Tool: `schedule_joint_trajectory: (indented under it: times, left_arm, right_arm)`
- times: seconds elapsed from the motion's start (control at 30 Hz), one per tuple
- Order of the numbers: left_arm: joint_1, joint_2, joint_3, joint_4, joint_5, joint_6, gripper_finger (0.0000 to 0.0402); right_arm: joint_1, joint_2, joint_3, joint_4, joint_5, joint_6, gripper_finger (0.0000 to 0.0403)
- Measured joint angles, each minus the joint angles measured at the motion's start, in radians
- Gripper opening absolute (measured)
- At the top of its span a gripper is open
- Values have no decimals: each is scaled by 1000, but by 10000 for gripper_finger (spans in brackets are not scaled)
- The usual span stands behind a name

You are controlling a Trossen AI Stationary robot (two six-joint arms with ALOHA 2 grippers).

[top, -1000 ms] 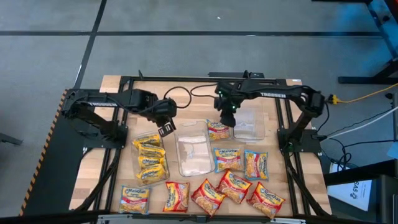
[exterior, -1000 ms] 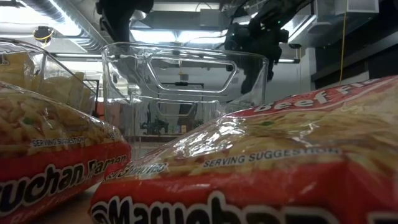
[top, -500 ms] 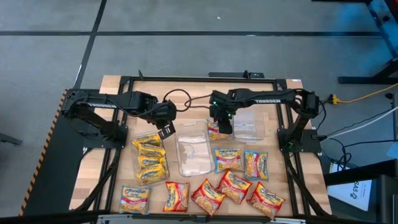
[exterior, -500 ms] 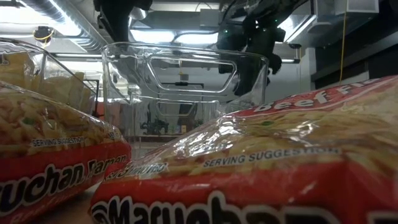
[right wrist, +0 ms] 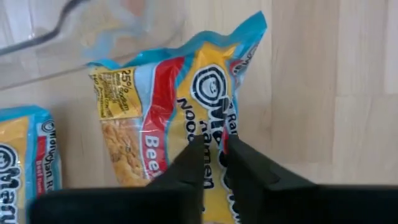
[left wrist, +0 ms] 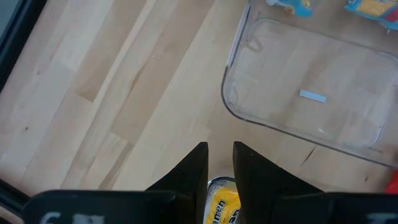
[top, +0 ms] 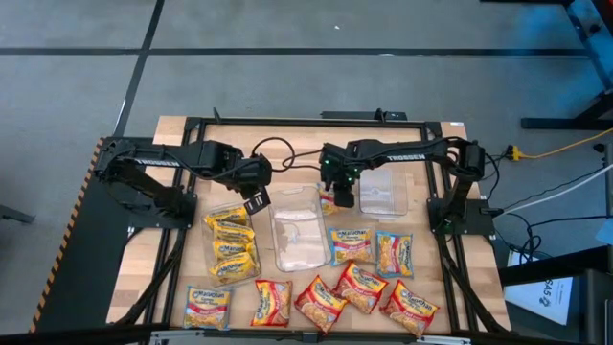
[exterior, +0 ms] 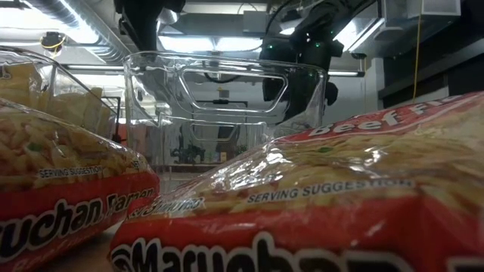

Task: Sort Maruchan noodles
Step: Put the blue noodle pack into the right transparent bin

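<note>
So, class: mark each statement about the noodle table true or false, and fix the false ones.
1. The left tray holds yellow packets. True.
2. The middle tray is full of packets. False: it holds none.
3. The right tool is at a blue-edged packet. True.
4. Every packet is in a tray. False: several loose packets lie on the table.
5. The left tool hangs over the right tray. False: it is by the left tray's far end.
</note>
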Motion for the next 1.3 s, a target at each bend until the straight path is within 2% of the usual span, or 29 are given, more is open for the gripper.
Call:
schedule_joint_trajectory:
  times: [0.1,0.33,0.53,0.8,1.03,1.17,1.3]
  left_arm:
    - [0,0,0,0,-1,0,69]
    - [0,0,0,0,-2,1,69]
    - [0,0,0,-1,-3,1,69]
    - [-45,0,0,-2,-53,1,69]
    - [-98,0,0,-2,-98,-7,69]
    - [-115,0,0,-2,-116,-25,69]
    - [-120,0,0,-1,-116,-26,69]
  right_arm:
    - [0,0,1,14,3,2,9]
    - [-1,-2,6,16,95,55,2]
    - [0,-4,125,-26,122,42,2]
    - [0,-4,408,-298,315,-29,0]
    - [0,-7,628,-636,440,13,0]
    - [-1,-38,663,-803,471,56,0]
    - [-1,-134,622,-830,443,104,0]
